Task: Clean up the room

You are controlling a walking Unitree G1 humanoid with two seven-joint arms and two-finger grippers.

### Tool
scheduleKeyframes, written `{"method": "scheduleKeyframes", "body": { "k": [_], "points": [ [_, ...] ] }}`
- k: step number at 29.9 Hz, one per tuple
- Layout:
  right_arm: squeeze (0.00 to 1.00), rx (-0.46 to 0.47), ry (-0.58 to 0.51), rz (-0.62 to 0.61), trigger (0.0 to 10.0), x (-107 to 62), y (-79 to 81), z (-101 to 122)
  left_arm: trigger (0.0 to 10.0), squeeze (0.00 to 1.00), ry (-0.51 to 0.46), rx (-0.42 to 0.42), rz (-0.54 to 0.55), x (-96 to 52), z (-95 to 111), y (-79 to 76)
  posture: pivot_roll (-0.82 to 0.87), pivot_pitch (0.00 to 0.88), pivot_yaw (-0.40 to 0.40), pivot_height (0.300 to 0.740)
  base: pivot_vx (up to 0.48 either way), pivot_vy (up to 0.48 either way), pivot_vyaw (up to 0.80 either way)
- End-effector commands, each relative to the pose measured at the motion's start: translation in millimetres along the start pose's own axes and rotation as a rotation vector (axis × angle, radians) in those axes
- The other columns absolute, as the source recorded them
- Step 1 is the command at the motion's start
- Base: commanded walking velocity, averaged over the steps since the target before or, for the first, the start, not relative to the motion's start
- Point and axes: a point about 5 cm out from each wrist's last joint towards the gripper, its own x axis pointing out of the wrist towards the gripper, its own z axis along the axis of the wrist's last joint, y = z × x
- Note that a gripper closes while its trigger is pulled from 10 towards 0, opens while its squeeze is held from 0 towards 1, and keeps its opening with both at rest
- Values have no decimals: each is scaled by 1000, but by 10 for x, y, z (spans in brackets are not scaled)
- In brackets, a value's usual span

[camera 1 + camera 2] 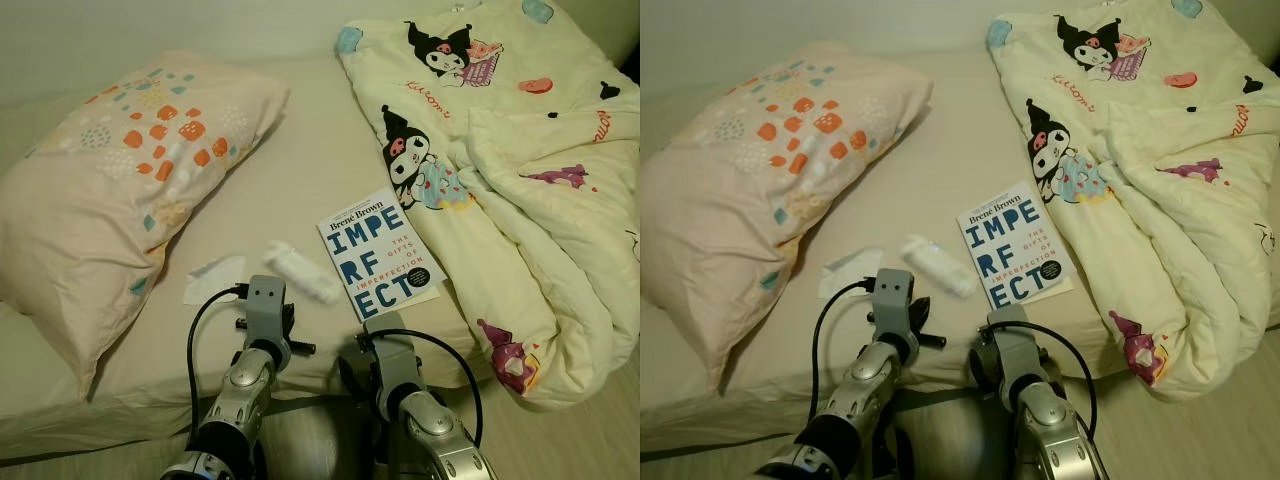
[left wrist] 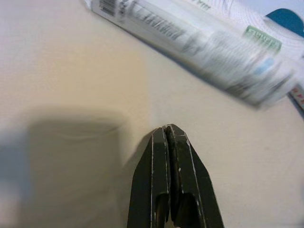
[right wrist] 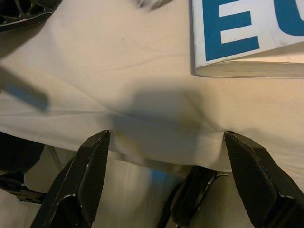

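Left wrist: tube (image 2: 199, 45) beyond gripper (image 2: 169, 135).

Bedroom, bed (image 1: 300, 170) (pillow (image 1: 110, 190), quilt (image 1: 520, 180))

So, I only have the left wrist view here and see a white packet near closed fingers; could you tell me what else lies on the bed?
Observer: A book lies beside the white packet, on its right.
Operator: Thank you. Is anything on the packet's other side?
Observer: A flat white wrapper, next to a big pillow.
Operator: And where is the right gripper, please?
Observer: The right gripper is open at the mattress edge, just short of the book's near corner.
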Motion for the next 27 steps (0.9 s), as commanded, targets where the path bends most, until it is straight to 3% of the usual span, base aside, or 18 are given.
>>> {"method": "scheduleKeyframes", "body": {
  "k": [1,7,8,10,11,13,17,21,23,27],
  "points": [
    [0,0,23,20,10000,-4,53,-74,0,0,52,-13,7,-82,-150,51,-77,351,65,596,0,0,0],
    [0,-10,14,24,10000,40,54,-56,0,0,10,41,-44,-192,-124,230,-79,318,65,596,0,0,0],
    [0,-9,9,22,10000,40,53,-45,5608,235,11,49,-60,-227,-100,314,-79,318,65,596,0,0,0],
    [0,-9,9,22,10000,40,53,-45,5608,235,11,49,-60,-227,-100,314,-79,318,65,596,0,0,0],
    [0,-7,8,20,10000,39,51,-47,10000,1000,7,11,-72,-237,-69,347,-74,314,64,596,0,0,0],
    [0,-6,8,19,10000,38,47,-49,10000,1000,4,-19,-80,-241,-47,361,-69,314,62,596,0,0,0],
    [0,-7,-5,19,10000,78,47,-24,10000,1000,-5,-79,-181,-172,57,218,-57,327,57,596,0,0,0],
    [0,34,-112,0,10000,176,-8,228,10000,1000,-39,-31,-192,-97,184,209,-56,343,69,596,0,0,0],
    [0,34,-112,0,10000,176,-8,228,10000,1000,-39,-31,-192,-97,184,209,-56,343,69,596,0,0,0],
    [0,76,-274,153,10000,242,79,723,10000,1000,-108,87,-88,-233,401,621,-48,336,66,596,0,0,0]
  ]
}}
